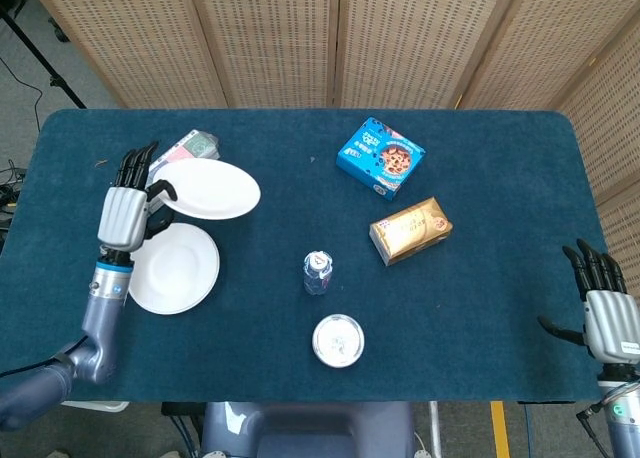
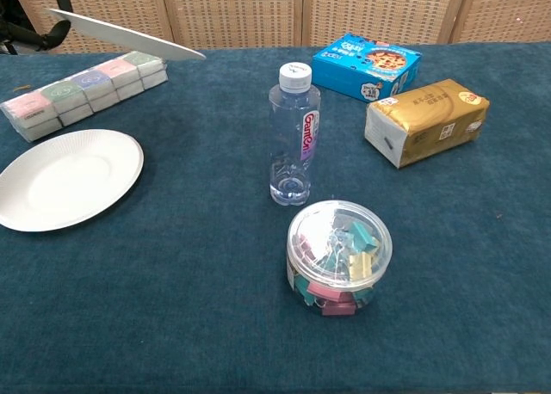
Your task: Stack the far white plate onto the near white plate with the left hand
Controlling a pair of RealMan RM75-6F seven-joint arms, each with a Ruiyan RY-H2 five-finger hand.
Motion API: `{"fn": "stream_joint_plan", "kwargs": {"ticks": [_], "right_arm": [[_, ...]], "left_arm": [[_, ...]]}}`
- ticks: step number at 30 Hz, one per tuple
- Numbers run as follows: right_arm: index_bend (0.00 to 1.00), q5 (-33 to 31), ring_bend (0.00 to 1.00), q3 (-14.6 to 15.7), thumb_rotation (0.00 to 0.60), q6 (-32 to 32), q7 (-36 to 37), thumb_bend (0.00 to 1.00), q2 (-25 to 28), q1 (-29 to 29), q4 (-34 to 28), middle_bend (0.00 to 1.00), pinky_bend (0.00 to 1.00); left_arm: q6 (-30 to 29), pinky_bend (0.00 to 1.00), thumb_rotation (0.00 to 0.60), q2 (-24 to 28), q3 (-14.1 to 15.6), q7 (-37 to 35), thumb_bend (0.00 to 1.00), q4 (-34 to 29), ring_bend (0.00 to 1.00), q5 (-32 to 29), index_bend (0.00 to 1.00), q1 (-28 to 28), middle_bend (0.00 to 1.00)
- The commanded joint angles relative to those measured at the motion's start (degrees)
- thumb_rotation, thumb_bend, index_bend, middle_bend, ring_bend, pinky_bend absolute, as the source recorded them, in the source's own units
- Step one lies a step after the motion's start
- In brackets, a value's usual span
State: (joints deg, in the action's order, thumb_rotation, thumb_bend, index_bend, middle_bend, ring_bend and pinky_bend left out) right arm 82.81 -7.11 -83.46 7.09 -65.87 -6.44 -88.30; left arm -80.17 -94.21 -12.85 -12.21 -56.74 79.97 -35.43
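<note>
Left robot hand [image 1: 127, 212] gripping far white plate [image 1: 207, 189] aloft

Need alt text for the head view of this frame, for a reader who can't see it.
The left hand holds a white plate lifted above the blue table, beside a second white plate lying flat. A water bottle, clip tub, cookie box and gold pack stand to the right.

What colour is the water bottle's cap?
White. The bottle's cap shows best in the chest view.
</note>
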Motion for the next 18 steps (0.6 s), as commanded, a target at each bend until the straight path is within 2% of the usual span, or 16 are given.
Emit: {"fn": "stream_joint_plan", "kwargs": {"ticks": [1, 10, 18], "right_arm": [[0.0, 0.33, 0.0, 0.11, 0.6, -0.34, 0.05, 0.0, 0.18, 0.12, -0.4, 0.0, 0.0], [0.0, 0.14, 0.0, -0.04, 0.6, -0.37, 0.7, 0.0, 0.7, 0.17, -0.98, 0.0, 0.0], [0.0, -0.47, 0.0, -0.08, 0.6, 0.64, 1.75, 0.0, 0.99, -0.08, -1.29, 0.0, 0.0]], "left_arm": [[-2.74, 0.0, 0.6, 3.96, 2.9, 0.09, 0.58, -5.61, 0.0, 1.16, 0.95, 4.64, 0.0], [-4.25, 0.0, 0.6, 5.58, 8.3, -3.58, 0.59, -5.61, 0.0, 2.65, 0.95, 11.42, 0.0], [-2.59, 0.0, 0.6, 4.72, 10.67, -6.82, 0.59, -2.01, 0.0, 4.65, 0.95, 13.03, 0.0]]}}
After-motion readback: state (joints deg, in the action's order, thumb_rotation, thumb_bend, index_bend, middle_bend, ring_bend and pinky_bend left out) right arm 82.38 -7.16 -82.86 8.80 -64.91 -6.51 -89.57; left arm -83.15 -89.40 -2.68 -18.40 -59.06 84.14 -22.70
